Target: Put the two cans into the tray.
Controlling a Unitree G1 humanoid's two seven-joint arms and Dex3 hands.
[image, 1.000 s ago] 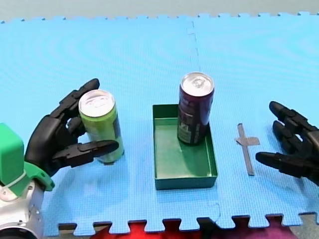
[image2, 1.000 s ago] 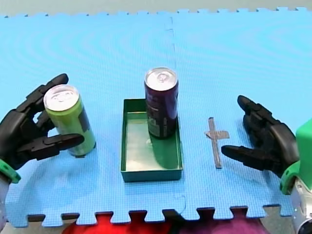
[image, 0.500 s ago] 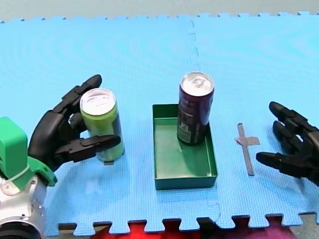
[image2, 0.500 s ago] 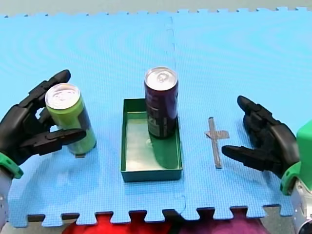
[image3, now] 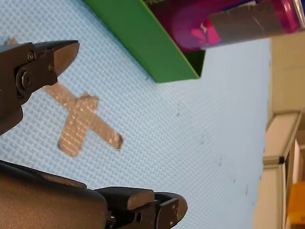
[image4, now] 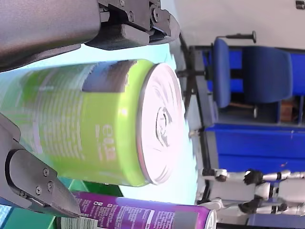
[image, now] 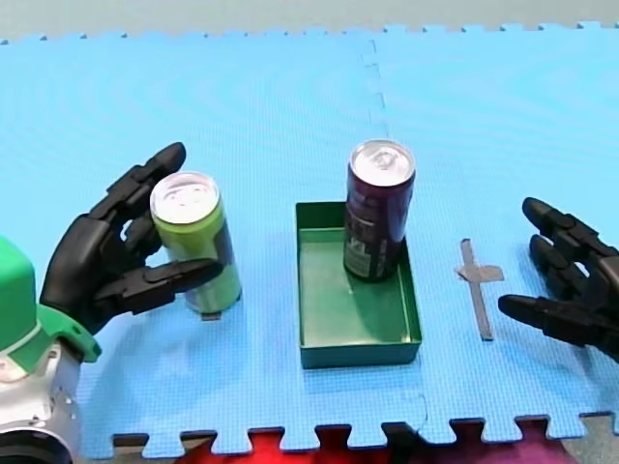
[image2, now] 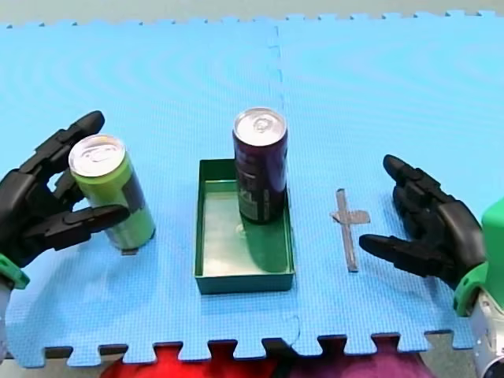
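Observation:
A green can (image: 198, 253) stands upright on the blue mat, left of the green tray (image: 358, 354). My left hand (image: 160, 227) is curled round it, fingers behind and thumb across its front. The second wrist view shows this green can (image4: 86, 138) between that hand's fingers, with the purple can (image4: 143, 217) beyond. The purple can (image: 378, 222) stands upright in the far end of the tray. My right hand (image: 537, 266) is over the mat to the right of the tray and holds nothing.
A grey tape cross (image: 478, 280) lies on the mat between the tray and my right hand; the tape cross (image3: 83, 126) also appears in the first wrist view beside the tray's corner (image3: 143, 38). The mat's jigsaw front edge (image: 309, 435) runs close below the tray.
My left hand has closed in round the green can, and the can's top has shifted slightly left. The purple can, tray and right hand have not moved.

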